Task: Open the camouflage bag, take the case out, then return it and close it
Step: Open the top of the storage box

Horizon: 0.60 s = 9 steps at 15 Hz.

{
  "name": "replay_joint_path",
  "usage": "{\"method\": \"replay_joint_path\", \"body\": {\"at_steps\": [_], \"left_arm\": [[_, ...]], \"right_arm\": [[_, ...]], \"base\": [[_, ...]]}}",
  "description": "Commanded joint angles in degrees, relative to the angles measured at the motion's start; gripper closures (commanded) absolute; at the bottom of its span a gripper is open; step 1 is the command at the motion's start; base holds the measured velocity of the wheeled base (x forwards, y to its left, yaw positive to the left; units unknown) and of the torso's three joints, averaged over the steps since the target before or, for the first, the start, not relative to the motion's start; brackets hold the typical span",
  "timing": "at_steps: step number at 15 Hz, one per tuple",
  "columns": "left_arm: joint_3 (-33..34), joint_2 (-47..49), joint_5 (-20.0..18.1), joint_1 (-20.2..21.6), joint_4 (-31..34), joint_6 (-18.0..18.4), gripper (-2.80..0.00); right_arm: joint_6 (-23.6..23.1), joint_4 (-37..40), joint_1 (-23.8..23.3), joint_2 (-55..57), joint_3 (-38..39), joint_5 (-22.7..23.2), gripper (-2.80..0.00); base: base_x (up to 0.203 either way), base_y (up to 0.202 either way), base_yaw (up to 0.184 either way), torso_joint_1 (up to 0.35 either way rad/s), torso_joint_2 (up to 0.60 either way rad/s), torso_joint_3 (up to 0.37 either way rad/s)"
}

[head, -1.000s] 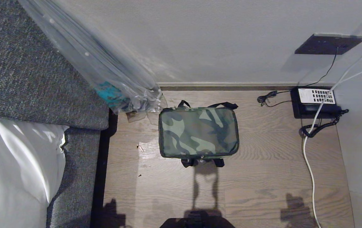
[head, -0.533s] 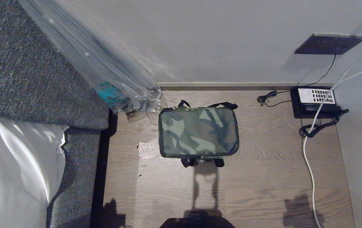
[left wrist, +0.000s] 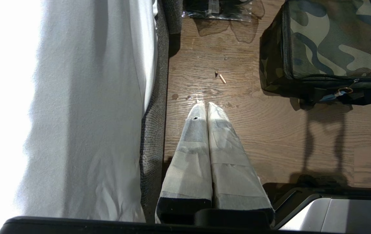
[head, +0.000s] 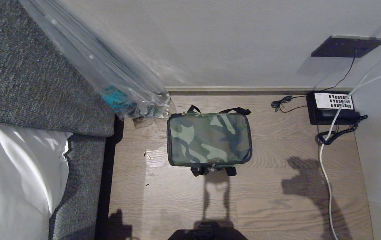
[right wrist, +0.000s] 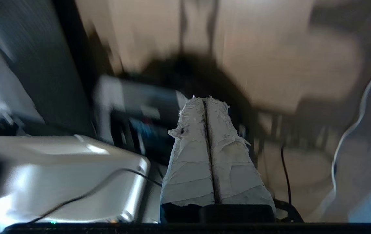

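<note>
We see the camouflage bag [head: 209,139] lying flat on the wooden floor [head: 277,186] at the centre of the head view, its green patterned top panel up and its zip run shut all round, with black straps showing at its 12 o'clock and 6 o'clock edges. At about 10 o'clock from the bag a clear plastic bag with things in it hangs down from the upper left, its lower end just beside the bag's corner. At 9 o'clock stands a grey upholstered bed frame [head: 27,76] with white bedding [head: 13,173]. At 2 o'clock from the bag, well apart, a black telephone [head: 332,107] sits by the wall, a white cable [head: 324,173] trailing past it. Only the tip of our right gripper enters the head view, at its right edge. In its wrist view our left gripper [left wrist: 207,105] hangs above the floor with its taped fingers pressed together, empty, the bag at about 2 o'clock from it. Our right gripper [right wrist: 204,99] likewise has its fingers together and holds nothing; its surroundings are blurred.
</note>
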<state>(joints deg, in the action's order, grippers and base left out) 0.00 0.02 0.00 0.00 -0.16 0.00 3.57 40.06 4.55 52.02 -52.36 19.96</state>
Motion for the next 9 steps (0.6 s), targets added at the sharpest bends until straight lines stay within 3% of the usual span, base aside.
{"method": "replay_joint_path", "body": {"at_steps": [1, 4, 6, 9], "left_arm": [[0.0, -0.02, 0.0, 0.0, -0.02, 0.08, 0.0], [0.0, -0.02, 0.0, 0.0, -0.02, 0.0, 0.0], [0.0, -0.02, 0.0, 0.0, -0.02, 0.0, 0.0], [0.0, -0.02, 0.0, 0.0, -0.02, 0.0, 0.0]], "right_arm": [[-0.82, -5.91, 0.6, 10.02, 6.55, 0.55, 0.0], [-1.66, -27.23, 4.38, 18.19, 17.91, 4.73, 0.0], [-2.74, -37.32, 6.17, 22.95, 20.65, 7.09, 0.0], [-3.53, -51.48, 8.08, 31.54, 24.49, 7.14, 0.0]], "base": [[0.0, 0.0, 0.0, 0.0, 0.0, 0.0], [0.0, 0.0, 0.0, 0.0, 0.0, 0.0], [0.0, 0.0, 0.0, 0.0, 0.0, 0.0], [0.0, 0.0, 0.0, 0.0, 0.0, 0.0]]}}
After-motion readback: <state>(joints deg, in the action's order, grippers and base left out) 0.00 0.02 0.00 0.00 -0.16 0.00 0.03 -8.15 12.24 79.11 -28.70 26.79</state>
